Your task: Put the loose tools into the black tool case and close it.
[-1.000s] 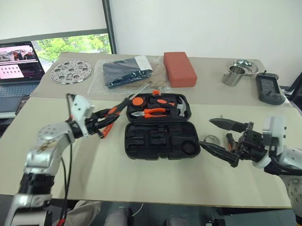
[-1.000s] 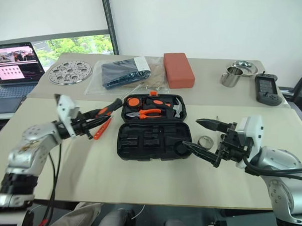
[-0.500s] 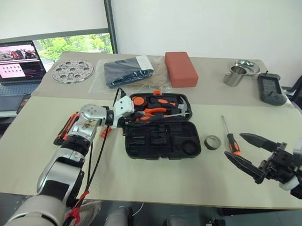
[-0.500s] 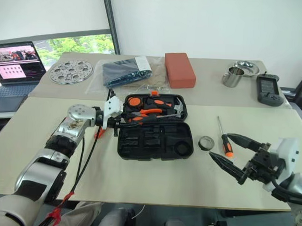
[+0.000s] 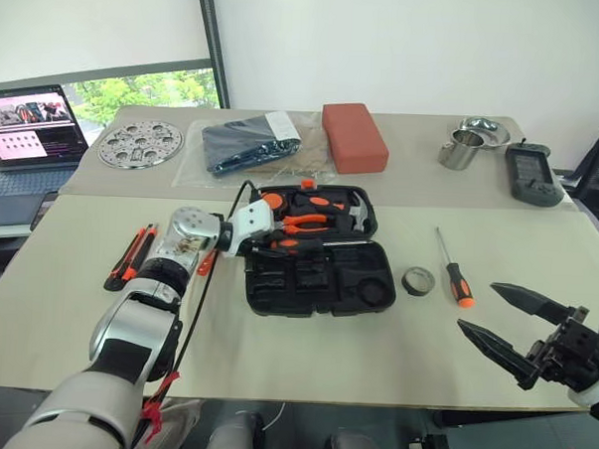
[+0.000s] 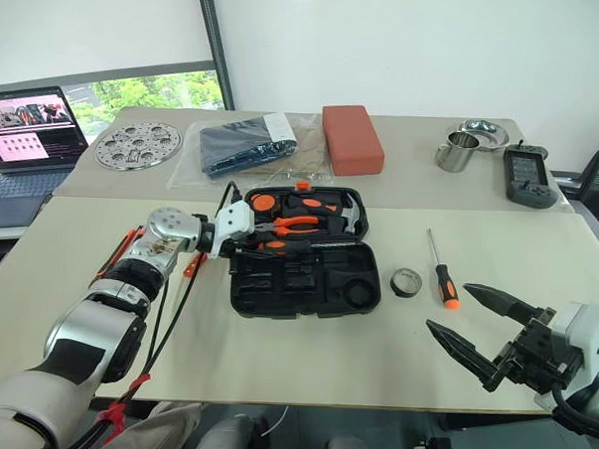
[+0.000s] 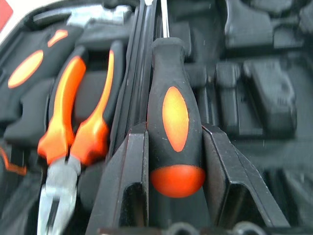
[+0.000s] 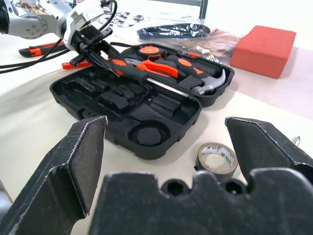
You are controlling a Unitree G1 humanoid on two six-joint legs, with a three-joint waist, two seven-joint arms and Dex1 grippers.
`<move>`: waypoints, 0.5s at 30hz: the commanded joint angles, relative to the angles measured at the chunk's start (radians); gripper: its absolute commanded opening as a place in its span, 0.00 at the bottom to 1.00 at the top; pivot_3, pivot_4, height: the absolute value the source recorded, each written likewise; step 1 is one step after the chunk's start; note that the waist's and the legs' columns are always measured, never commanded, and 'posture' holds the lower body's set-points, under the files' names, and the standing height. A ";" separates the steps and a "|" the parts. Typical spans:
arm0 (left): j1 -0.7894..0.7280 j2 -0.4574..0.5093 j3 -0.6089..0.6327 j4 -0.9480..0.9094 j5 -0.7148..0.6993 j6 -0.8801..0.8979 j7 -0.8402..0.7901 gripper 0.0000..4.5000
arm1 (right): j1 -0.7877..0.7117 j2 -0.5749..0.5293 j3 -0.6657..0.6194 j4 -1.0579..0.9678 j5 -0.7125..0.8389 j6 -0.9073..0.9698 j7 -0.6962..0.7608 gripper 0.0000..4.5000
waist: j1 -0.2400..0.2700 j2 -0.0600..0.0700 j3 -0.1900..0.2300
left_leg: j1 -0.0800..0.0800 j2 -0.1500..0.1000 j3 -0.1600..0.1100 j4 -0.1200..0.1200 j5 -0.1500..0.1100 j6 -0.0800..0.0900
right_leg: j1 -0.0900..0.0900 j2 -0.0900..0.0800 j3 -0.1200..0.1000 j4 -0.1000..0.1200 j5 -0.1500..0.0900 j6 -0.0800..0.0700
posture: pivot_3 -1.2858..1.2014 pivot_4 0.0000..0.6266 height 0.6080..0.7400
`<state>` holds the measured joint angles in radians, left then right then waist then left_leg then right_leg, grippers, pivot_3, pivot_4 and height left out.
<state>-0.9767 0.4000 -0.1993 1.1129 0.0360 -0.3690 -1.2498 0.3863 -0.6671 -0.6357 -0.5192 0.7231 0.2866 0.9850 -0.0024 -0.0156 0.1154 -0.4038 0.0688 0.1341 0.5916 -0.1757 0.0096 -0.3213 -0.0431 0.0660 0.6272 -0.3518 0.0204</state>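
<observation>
White wall [image 5: 407, 45] behind. Two beige tables [image 5: 304, 354] pushed together, seam running across. Window [image 5: 146, 89] at far left, green trees outside, dark frame post [image 5: 210, 42] beside it. Open laptop [image 5: 25, 133] at left on low desk. Even daylight.

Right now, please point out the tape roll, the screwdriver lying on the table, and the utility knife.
tape roll [image 5: 418, 281], left eye view, on its dark outer band.
screwdriver [image 5: 463, 289], left eye view, on its black-orange handle.
utility knife [image 5: 129, 259], left eye view, on its orange-and-black body.

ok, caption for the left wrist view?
Left gripper holding a screwdriver over the open tool case, beside the pliers.
</observation>
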 commanded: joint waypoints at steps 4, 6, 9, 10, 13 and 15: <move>-0.027 0.071 0.014 -0.011 0.014 -0.013 -0.038 0.21 | -0.054 -0.021 0.030 -0.022 0.008 -0.008 -0.016 1.00 | -0.003 0.001 -0.001 | 0.000 0.000 0.000 0.000 0.000 0.000 | 0.000 0.000 0.000 0.001 0.000 0.000 | 0.52 0.24 1.00; -0.023 0.079 0.012 -0.011 0.015 -0.010 -0.054 0.21 | -0.061 -0.023 0.036 -0.019 0.008 -0.008 -0.016 1.00 | -0.003 0.001 -0.001 | 0.000 0.000 0.000 0.000 0.000 0.000 | 0.000 0.000 0.000 0.001 0.000 0.000 | 0.52 0.24 1.00; -0.019 0.081 0.008 -0.015 0.009 -0.005 -0.097 0.21 | -0.067 -0.024 0.040 -0.017 0.008 -0.007 -0.014 1.00 | -0.002 0.002 -0.001 | 0.000 0.000 0.000 0.001 0.000 0.000 | 0.000 0.000 0.000 0.001 0.000 0.000 | 0.52 0.24 1.00; -0.019 0.080 0.009 -0.016 0.008 -0.005 -0.104 0.21 | -0.067 -0.024 0.041 -0.017 0.009 -0.007 -0.013 1.00 | -0.001 0.002 -0.001 | 0.000 0.000 0.000 0.001 0.000 0.000 | 0.000 0.000 0.000 0.001 0.000 0.000 | 0.52 0.24 1.00; -0.022 0.077 0.009 -0.013 0.012 -0.004 -0.124 0.21 | -0.069 -0.024 0.043 -0.018 0.010 -0.007 -0.013 1.00 | 0.000 0.003 -0.002 | 0.000 0.000 0.000 0.001 0.000 0.000 | 0.000 0.000 0.000 0.001 0.000 0.000 | 0.52 0.24 1.00; -0.023 0.075 0.006 -0.009 0.019 -0.006 -0.124 0.21 | -0.068 -0.024 0.044 -0.018 0.011 -0.007 -0.013 1.00 | 0.000 0.003 -0.002 | 0.000 0.000 0.000 0.001 0.000 0.000 | 0.000 0.000 0.000 0.001 0.000 0.000 | 0.52 0.24 1.00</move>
<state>-0.9806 0.4706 -0.1973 1.1128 0.0476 -0.3684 -1.3579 0.3260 -0.6798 -0.5801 -0.5194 0.7231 0.2877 0.9766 -0.0019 -0.0129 0.1138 -0.4038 0.0688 0.1341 0.5927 -0.1757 0.0096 -0.3212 -0.0431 0.0657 0.6287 -0.3518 0.0204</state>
